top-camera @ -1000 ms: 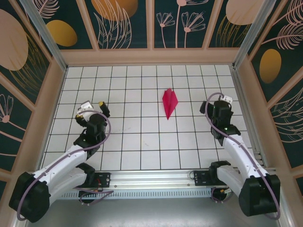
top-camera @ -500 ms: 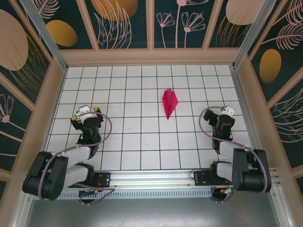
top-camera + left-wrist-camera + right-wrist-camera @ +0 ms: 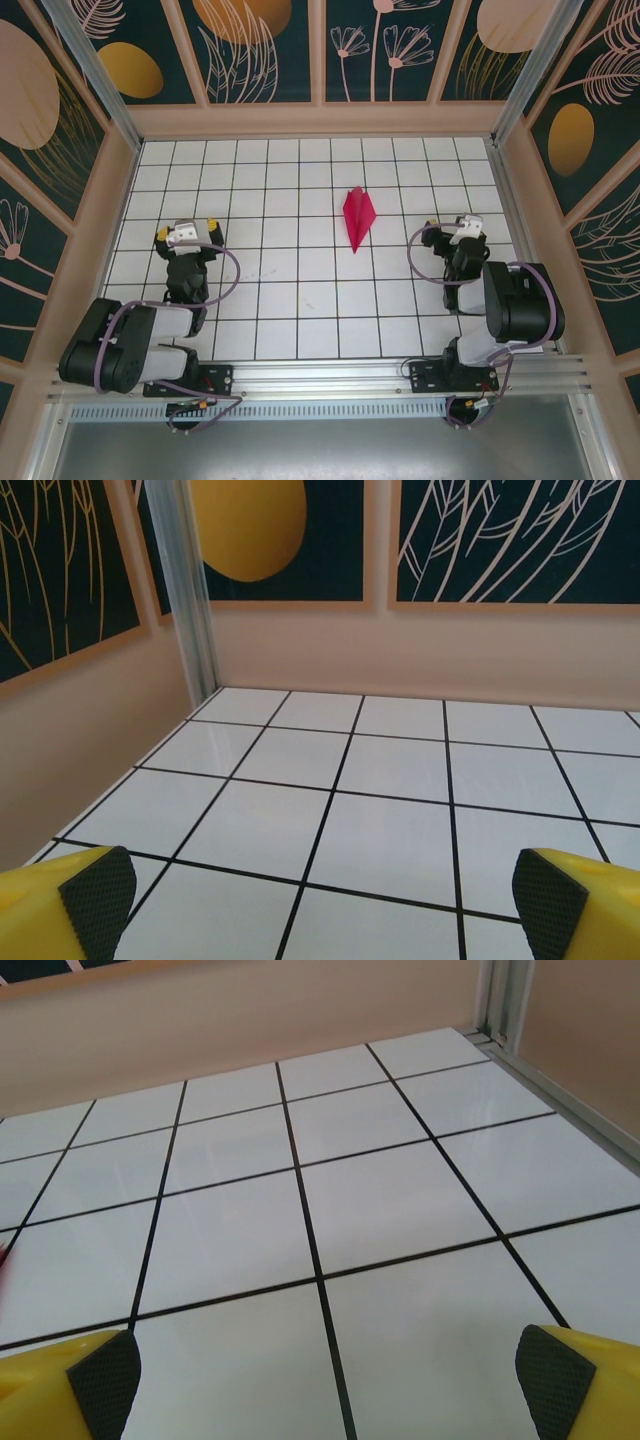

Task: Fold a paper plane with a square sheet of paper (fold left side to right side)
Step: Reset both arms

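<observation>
Tiled table (image 3: 300,275), paper plane (image 3: 357,217) from above; left gripper (image 3: 318,898), right gripper (image 3: 328,1378) agape.

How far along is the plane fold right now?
Done: the paper plane lies on the tiled table as a pointed dart. In hand: nothing; left gripper and right gripper are open and empty, apart from it. Left: no fold step visibly remains.

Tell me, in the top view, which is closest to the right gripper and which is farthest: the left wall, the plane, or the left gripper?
Starting from the right gripper:
1. The plane, a little way to its left, near the middle.
2. The left gripper, far over on the left side.
3. The left wall, beyond the left gripper.
</observation>
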Controlling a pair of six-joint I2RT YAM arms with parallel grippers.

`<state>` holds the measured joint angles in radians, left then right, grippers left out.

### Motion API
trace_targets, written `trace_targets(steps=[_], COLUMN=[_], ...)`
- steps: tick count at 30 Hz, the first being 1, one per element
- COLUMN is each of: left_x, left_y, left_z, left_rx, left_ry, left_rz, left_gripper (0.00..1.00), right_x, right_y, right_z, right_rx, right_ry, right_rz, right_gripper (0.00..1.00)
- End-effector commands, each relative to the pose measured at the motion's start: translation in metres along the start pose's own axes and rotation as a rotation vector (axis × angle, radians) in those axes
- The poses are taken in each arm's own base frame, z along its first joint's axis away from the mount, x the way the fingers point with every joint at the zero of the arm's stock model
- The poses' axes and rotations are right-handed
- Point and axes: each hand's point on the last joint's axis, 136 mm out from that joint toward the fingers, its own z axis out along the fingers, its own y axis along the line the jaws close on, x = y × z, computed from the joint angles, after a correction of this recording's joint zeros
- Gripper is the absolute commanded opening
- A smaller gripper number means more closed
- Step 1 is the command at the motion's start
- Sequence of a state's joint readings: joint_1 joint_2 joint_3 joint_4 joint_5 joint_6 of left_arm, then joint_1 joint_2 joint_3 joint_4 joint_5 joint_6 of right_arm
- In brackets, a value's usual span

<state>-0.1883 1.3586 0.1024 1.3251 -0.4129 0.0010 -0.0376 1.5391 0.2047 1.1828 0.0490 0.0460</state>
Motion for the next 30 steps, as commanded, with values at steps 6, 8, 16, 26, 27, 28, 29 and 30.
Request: trace_targets(steps=[6, 8, 16, 26, 27, 28, 29, 30], left_x=[0.002, 0.012, 0.013, 0.013, 0.013, 0.013, 0.013, 0.013], left_y=[0.016, 0.019, 0.027, 0.027, 0.027, 0.027, 0.027, 0.027], left_z=[0.020, 0.035, 0.037, 0.036, 0.036, 0.036, 0.036, 0.036], left_rx=[-0.037, -0.053, -0.068, -0.067, -0.068, -0.068, -0.067, -0.068], left_ry=[-0.038, 0.039, 0.043, 0.041, 0.041, 0.042, 0.042, 0.043], left_rz=[-0.057, -0.073, -0.098, -0.097, -0.097, -0.097, -0.097, -0.097], left_gripper=[0.99, 0.98, 0.98, 0.99, 0.98, 0.98, 0.99, 0.99], right_x=[-0.026, -0.026, -0.025, -0.024, -0.024, -0.024, -0.024, -0.024], right_y=[0.010, 0.010, 0.017, 0.017, 0.017, 0.017, 0.017, 0.017], right_z=[0.003, 0.003, 0.004, 0.004, 0.004, 0.004, 0.004, 0.004], right_rx=[-0.044, -0.043, -0.081, -0.081, -0.082, -0.081, -0.081, -0.079], right_ry=[-0.092, -0.090, -0.080, -0.078, -0.077, -0.078, -0.078, -0.077], right_rz=[-0.015, -0.015, -0.033, -0.035, -0.035, -0.034, -0.033, -0.033], right_gripper=[0.99, 0.99, 0.99, 0.99, 0.99, 0.99, 0.99, 0.99])
